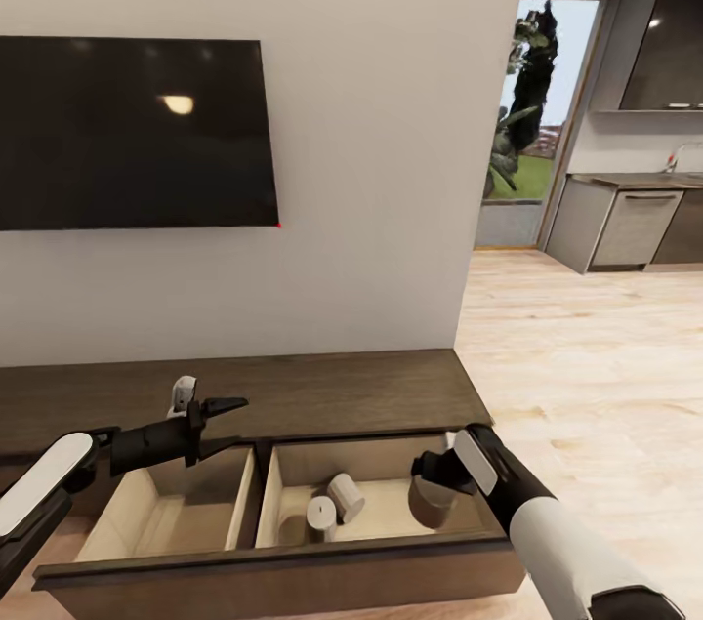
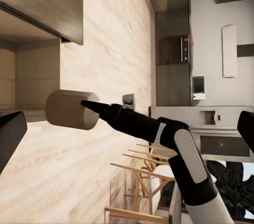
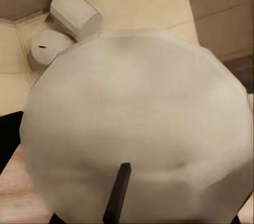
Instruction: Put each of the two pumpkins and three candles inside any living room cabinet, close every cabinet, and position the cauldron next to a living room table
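**Third candle going into the open drawer**

The right gripper (image 1: 430, 493) is clenching a stubby tan-beige cylindrical candle (image 1: 431, 503) and holding it low inside the right compartment of the long, low dark brown wooden cabinet (image 1: 293, 395), whose pale-wood drawer (image 1: 381, 522) is standing pulled out toward the robot. It is being held over bare drawer floor, right of the two tan-beige candles (image 1: 334, 505) already lying there, touching each other, one tipped against the other; that gap probably leaves room to set it down without knocking them. The right wrist view is showing the held candle (image 3: 137, 123) close up, with the pair (image 3: 63, 28) beyond it. The left gripper (image 1: 223, 423), jaws spread and grasping nothing, is hovering above the left compartment's far edge, clear of the work, perhaps waiting to push the drawer shut.
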Available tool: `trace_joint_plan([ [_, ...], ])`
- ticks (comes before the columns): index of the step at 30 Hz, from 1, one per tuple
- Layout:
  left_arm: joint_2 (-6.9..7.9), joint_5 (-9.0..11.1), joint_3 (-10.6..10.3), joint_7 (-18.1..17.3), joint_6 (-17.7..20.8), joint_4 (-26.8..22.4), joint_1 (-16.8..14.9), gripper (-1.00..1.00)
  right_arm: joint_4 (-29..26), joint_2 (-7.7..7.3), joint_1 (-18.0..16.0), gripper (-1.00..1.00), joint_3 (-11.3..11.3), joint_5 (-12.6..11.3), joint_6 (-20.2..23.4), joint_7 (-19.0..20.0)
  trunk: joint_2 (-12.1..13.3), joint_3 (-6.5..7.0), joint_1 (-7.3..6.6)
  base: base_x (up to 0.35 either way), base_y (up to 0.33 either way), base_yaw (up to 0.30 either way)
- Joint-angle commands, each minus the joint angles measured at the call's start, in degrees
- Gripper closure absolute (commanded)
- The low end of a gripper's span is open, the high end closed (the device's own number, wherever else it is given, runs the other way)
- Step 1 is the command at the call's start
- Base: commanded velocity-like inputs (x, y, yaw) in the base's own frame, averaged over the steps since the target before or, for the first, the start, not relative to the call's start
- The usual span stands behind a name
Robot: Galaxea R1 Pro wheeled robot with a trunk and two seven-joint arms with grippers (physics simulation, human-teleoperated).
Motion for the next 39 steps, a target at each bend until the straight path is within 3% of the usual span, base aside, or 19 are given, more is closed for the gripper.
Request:
trace_joint_plan([
  [1,0.05,-0.4,-0.1,-0.6,0.0,0.0,-0.1,-1.00,0.1,0.16,-0.1,1.00,0.2,-0.6,-0.3,-1.0,0.0,-0.06,0.00,0.010,0.000,0.000],
  [7,0.05,-0.4,-0.2,-0.6,0.0,-0.2,-0.1,-1.00,2.9,0.52,-0.1,1.00,1.0,-0.3,-6.9,-1.7,0.0,-0.06,0.00,0.002,0.000,0.000],
  [13,0.05,-0.4,-0.2,-0.6,0.0,-0.3,-0.1,-1.00,3.8,0.57,-0.1,1.00,6.0,-0.4,-12.1,-1.8,-0.4,-0.24,0.22,0.000,0.000,0.000],
  [25,-0.03,-0.4,-0.2,-0.6,0.0,-0.3,-0.1,-1.00,3.8,1.60,-0.1,1.00,6.7,-0.3,-13.5,-1.8,-5.2,-2.39,2.85,0.000,0.000,0.000],
  [39,-0.08,-0.4,-0.3,-0.6,0.0,-0.4,-0.1,-1.00,3.7,1.68,-0.1,1.00,6.7,-0.4,-13.7,-1.6,-10.5,-4.72,5.71,0.000,0.000,0.000],
])
